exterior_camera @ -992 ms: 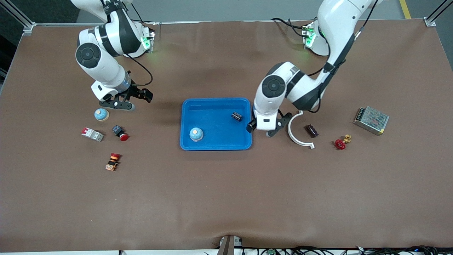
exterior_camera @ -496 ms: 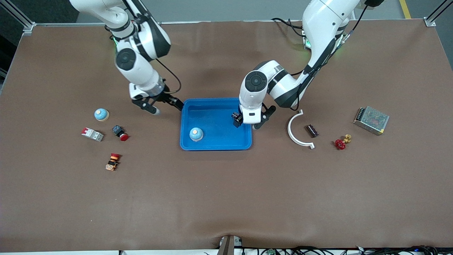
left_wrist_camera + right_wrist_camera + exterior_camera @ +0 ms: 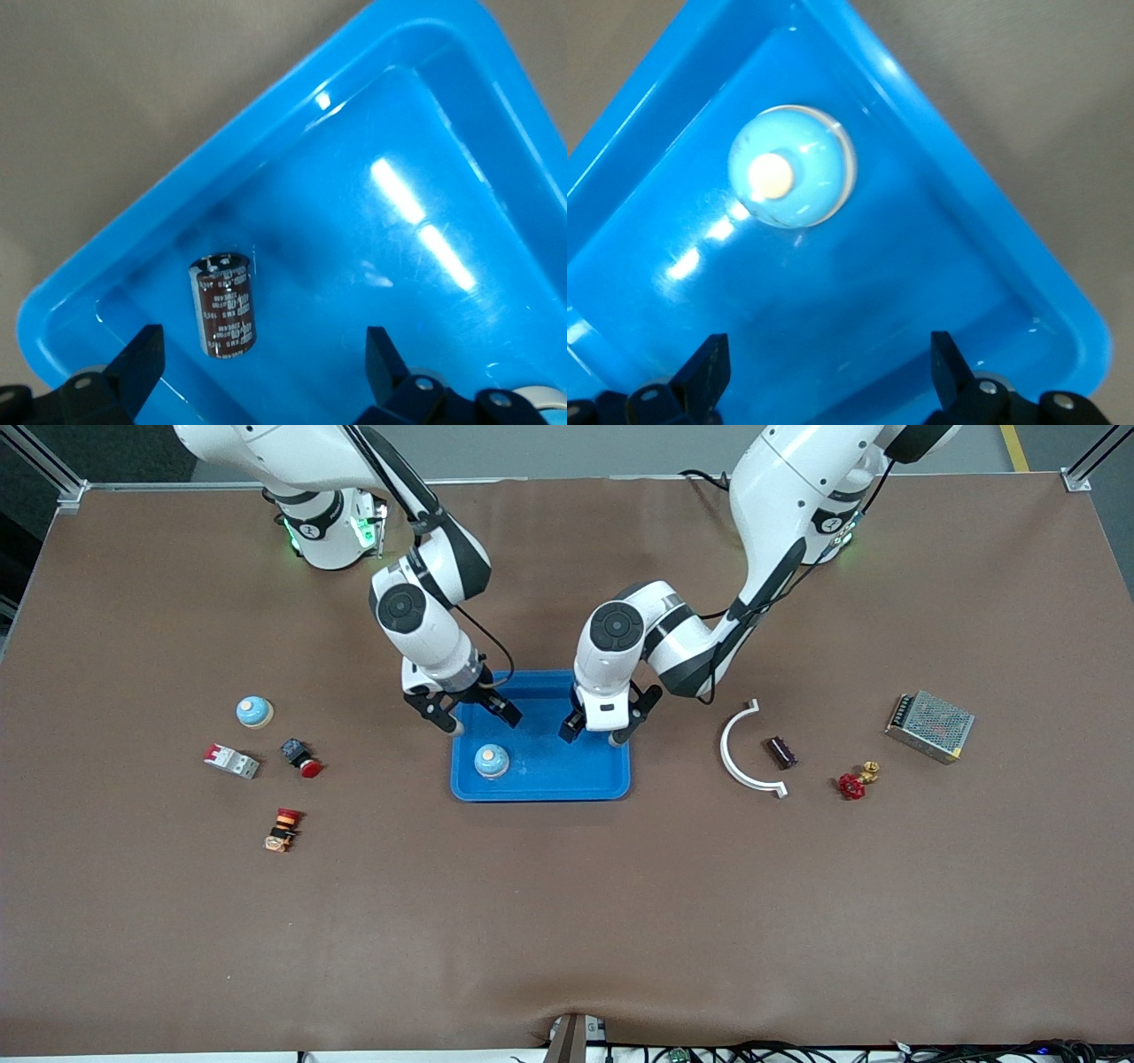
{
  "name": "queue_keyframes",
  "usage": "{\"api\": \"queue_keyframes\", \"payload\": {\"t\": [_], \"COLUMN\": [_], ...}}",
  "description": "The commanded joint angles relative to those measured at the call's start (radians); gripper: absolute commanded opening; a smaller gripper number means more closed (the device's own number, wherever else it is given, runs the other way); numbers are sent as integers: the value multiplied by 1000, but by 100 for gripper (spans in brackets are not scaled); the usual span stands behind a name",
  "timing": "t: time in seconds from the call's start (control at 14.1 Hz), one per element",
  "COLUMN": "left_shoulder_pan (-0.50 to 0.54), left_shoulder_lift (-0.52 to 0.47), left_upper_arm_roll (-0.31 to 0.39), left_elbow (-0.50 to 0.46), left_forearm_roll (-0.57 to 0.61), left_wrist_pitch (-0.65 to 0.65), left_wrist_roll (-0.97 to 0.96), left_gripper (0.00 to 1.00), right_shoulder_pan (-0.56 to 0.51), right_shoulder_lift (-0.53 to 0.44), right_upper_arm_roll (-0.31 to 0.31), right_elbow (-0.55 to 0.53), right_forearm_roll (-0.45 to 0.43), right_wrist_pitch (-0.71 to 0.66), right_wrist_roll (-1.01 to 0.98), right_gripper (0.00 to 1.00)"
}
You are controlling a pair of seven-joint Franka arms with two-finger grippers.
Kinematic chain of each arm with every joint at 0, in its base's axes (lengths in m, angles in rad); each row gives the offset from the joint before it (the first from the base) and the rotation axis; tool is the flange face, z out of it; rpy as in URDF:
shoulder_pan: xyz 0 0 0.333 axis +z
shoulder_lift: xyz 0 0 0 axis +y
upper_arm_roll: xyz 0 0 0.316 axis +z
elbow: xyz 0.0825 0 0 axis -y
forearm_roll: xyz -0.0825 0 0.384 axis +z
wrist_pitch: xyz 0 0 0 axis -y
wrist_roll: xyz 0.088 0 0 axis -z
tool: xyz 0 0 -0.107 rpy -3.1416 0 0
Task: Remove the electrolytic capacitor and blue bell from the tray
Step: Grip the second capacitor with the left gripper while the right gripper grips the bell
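Now | left pincer (image 3: 598, 732) wide over tray (image 3: 540, 784) | right pincer (image 3: 471, 717) wide over tray

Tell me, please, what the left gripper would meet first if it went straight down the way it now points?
Probably the dark cylindrical capacitor lying in the blue plastic tray: it sits between the open fingers of the left gripper, nearer one finger, though depth is unclear.

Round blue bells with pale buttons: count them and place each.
2. One round blue bell sits in the blue plastic tray; the other rests on the brown table toward the right arm's end.
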State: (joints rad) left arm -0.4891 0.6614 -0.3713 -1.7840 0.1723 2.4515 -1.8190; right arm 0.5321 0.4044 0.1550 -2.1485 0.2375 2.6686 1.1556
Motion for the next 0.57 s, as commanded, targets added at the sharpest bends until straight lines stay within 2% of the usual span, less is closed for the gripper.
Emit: {"api": "queue_keyframes", "payload": {"t": [0.0,0.14,0.21,0.35,0.5], "left_shoulder_pan": [-23,-23,-25,-25,-25], "left_shoulder_lift": [24,29,32,41,49], "left_upper_arm_roll": [20,20,20,20,20], "left_elbow": [21,14,11,8,3], "left_forearm_roll": [24,24,24,24,24], "left_wrist_pitch": [6,6,1,-9,-14], "left_wrist_roll": [-29,-29,-31,-29,-29], "left_gripper": [100,98,96,85,68], "right_shoulder_pan": [90,132,123,112,105], "right_shoulder_lift": [100,174,195,206,218], "right_upper_arm_roll": [-106,-146,-144,-146,-147], "right_elbow": [177,296,332,345,360], "right_forearm_roll": [-123,-264,-297,-305,-311], "right_wrist_pitch": [-142,-281,-311,-309,-308], "right_wrist_roll": [113,198,226,220,217], "right_gripper": [100,100,100,100,100]}}
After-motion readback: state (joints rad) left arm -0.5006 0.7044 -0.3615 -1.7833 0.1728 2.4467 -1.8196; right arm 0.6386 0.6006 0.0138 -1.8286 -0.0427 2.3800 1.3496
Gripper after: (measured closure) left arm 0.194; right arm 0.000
